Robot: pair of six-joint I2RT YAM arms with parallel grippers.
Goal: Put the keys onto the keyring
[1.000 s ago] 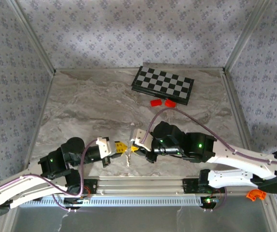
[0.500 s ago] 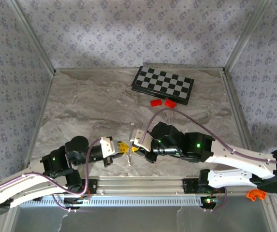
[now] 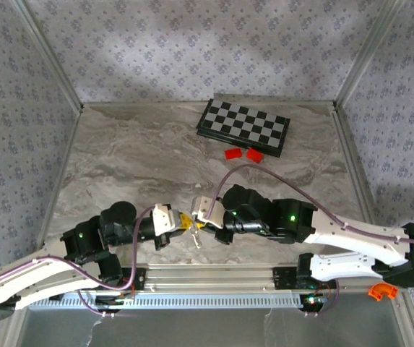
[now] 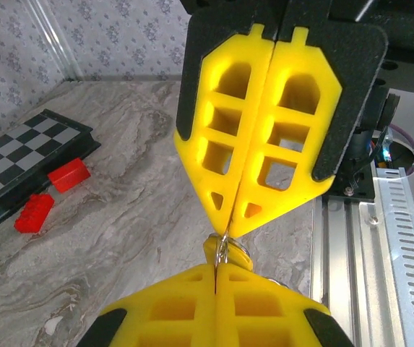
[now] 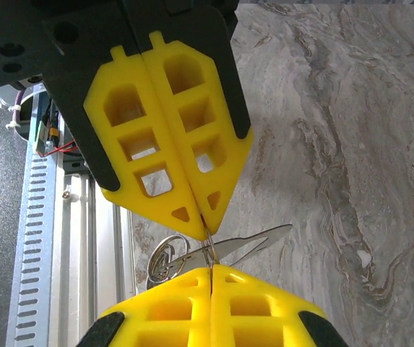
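Observation:
My two grippers meet tip to tip well above the table's near edge. The left gripper (image 3: 186,221) (image 4: 216,270) and the right gripper (image 3: 200,219) (image 5: 210,269) are both shut, each pinching the thin wire keyring (image 4: 222,250) (image 5: 208,248) from opposite sides. In the right wrist view a silver key (image 5: 259,241) sticks out to the right behind the ring, and a smaller coiled ring (image 5: 161,261) hangs to the left. From above, the keys (image 3: 196,236) dangle below the fingertips. A yellow piece (image 4: 212,248) shows behind the ring; I cannot tell what it is.
A folded chessboard (image 3: 243,126) lies at the back of the table with two red blocks (image 3: 233,153) (image 3: 253,153) in front of it. A metal rail (image 3: 214,275) runs along the near edge under the grippers. An orange part (image 3: 381,290) sits at the lower right.
The left arm has reached a little to the right and both grippers have come down slightly. Both stay shut on the keyring.

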